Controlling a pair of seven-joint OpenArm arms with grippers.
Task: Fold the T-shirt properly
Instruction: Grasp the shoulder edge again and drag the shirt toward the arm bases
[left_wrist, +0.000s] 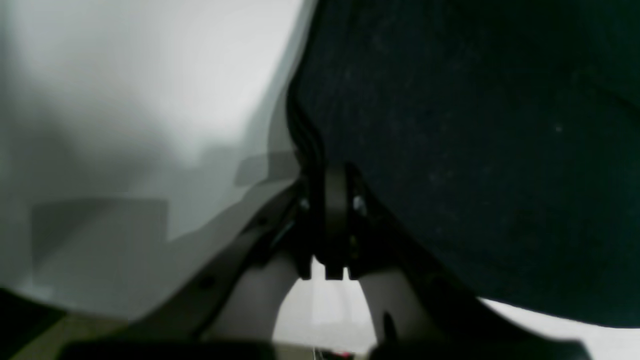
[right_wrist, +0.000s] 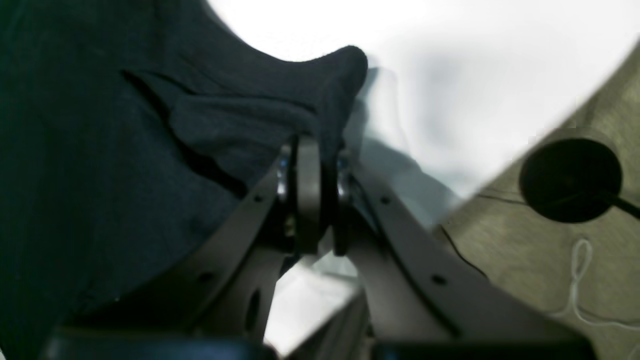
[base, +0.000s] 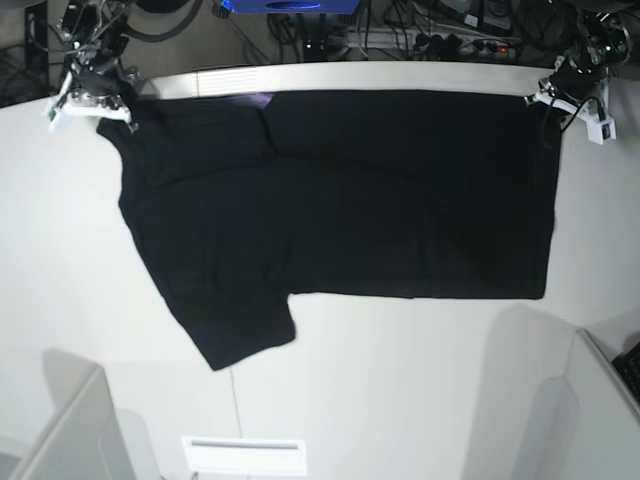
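Observation:
The black T-shirt (base: 340, 205) lies spread on the white table (base: 400, 380), plain side up, with one sleeve (base: 240, 335) pointing toward the front left. A sliver of purple shows at its far edge. My left gripper (base: 555, 100) is shut on the shirt's far right corner; in the left wrist view its jaws (left_wrist: 334, 185) pinch the cloth edge (left_wrist: 475, 150). My right gripper (base: 108, 105) is shut on the far left corner; in the right wrist view it (right_wrist: 310, 150) clamps a bunched fold of cloth (right_wrist: 240, 120).
Cables and equipment (base: 420, 30) lie behind the table's far edge. Grey panels stand at the front left (base: 60, 430) and front right (base: 590, 410). A white slotted label (base: 243, 455) sits near the front edge. A black round disc (right_wrist: 570, 180) lies on the floor beside the table.

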